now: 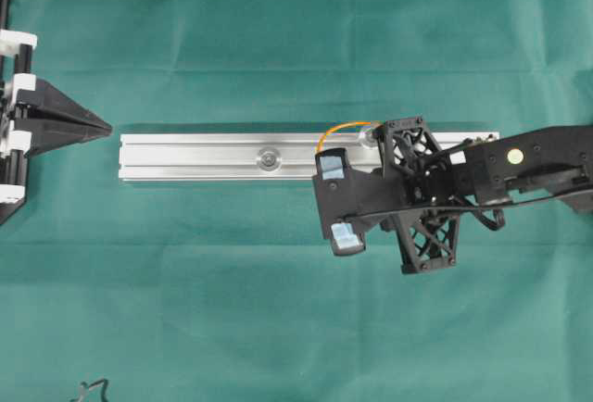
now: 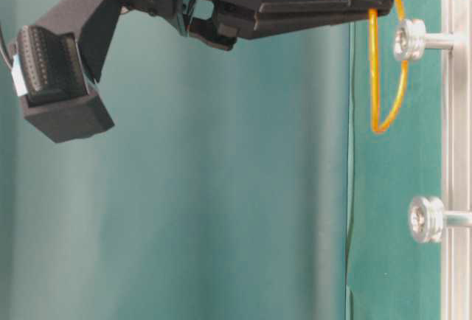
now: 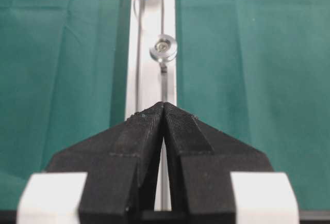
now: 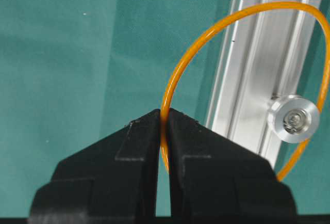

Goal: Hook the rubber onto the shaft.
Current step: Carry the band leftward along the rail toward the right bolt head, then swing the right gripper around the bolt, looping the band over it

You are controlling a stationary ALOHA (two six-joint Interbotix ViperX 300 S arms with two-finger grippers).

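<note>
Pinching the thin orange elastic rubber loop (image 4: 242,15) between its closed black fingers, the right tool (image 4: 164,118) holds it around the nearer flanged silver shaft (image 4: 292,118) on the long silver aluminium rail (image 1: 204,157). That end looks hooked; stretching the loop to the second silver shaft (image 1: 269,157) seems left. The left tool (image 3: 164,108) waits shut and empty over the green-covered bench (image 1: 278,41).
</note>
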